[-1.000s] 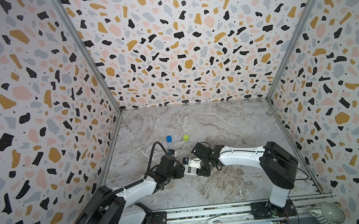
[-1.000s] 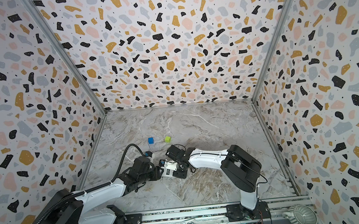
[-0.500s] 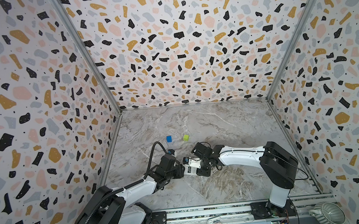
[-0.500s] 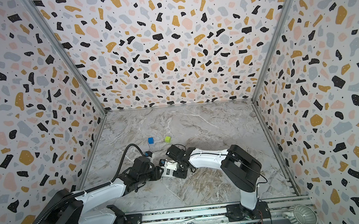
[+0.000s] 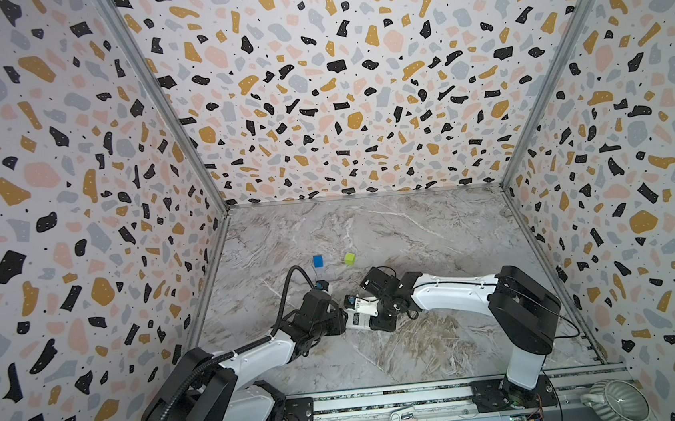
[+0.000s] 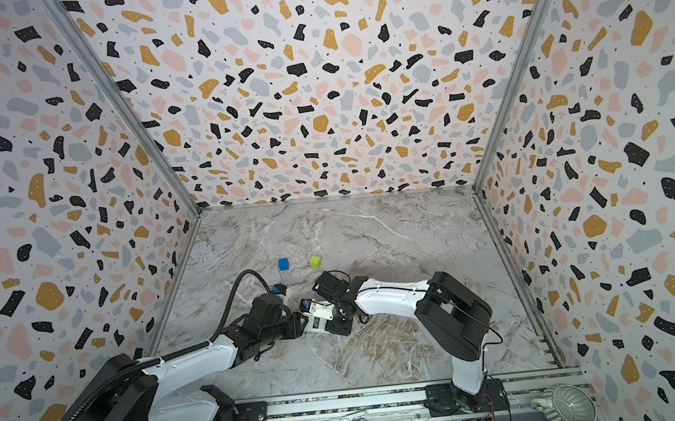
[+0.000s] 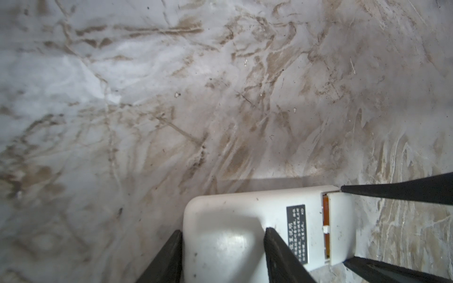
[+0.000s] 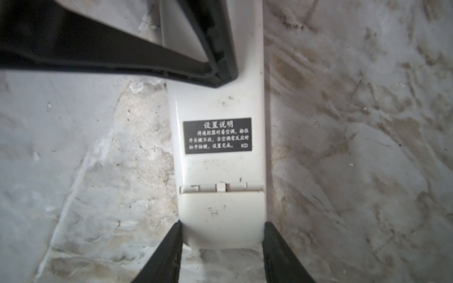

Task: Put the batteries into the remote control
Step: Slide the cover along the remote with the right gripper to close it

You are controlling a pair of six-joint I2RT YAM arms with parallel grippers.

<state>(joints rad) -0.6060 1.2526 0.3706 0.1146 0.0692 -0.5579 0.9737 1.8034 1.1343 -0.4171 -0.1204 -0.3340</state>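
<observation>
Speckled terrazzo walls close in three sides of a grey marbled surface (image 5: 412, 230), and from where I stand all the business is low down near the front middle. There the remote control (image 5: 361, 317) (image 6: 316, 323) shows in both top views between the two arms, white back up, its long axis running from one arm to the other. I can't tell whether it rests on the surface or hangs just above it.

The right tool (image 8: 222, 222) has a finger against each long edge at the battery-cover end, pinching the remote control across its width. The left tool (image 7: 224, 230) comes in at the opposite, rounded end with its jaws partly spread. One finger sits against the end of the casing and the tip of the other lies on the white back. Whether it squeezes anything I cannot tell.

The battery cover (image 7: 342, 225) is not flush, with a thin slit between it and the body. In the left wrist view the batteries (image 7: 325, 208) show through that slit as an orange strip inside the compartment. A black label (image 8: 217, 136) with white characters is stuck on the back between the two tools.

Just beyond the arms, a blue cube (image 5: 317, 260) and a green cube (image 5: 349, 258) stand near each other without touching.
</observation>
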